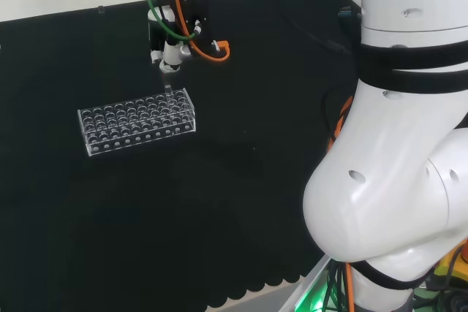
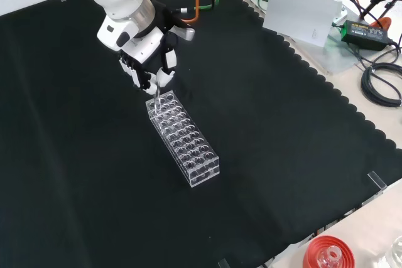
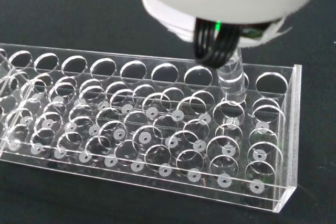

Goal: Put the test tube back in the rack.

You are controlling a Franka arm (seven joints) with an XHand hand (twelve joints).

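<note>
While the black cloth [image 2: 282, 155] spreads across the whole front view, the clear rack [image 2: 183, 139] lies just left of centre, its long axis running from upper left to lower right. My hand [image 2: 149, 61] hangs over the rack's upper-left end, fingers curled and pinching the test tube [image 3: 232, 80]. The tube stands nearly upright straight below my fingers, its lower end at a hole near that end wall, so I judge the coming move is straight down.

head, front overhead; wrist near rack [image 3: 157, 129]
</note>
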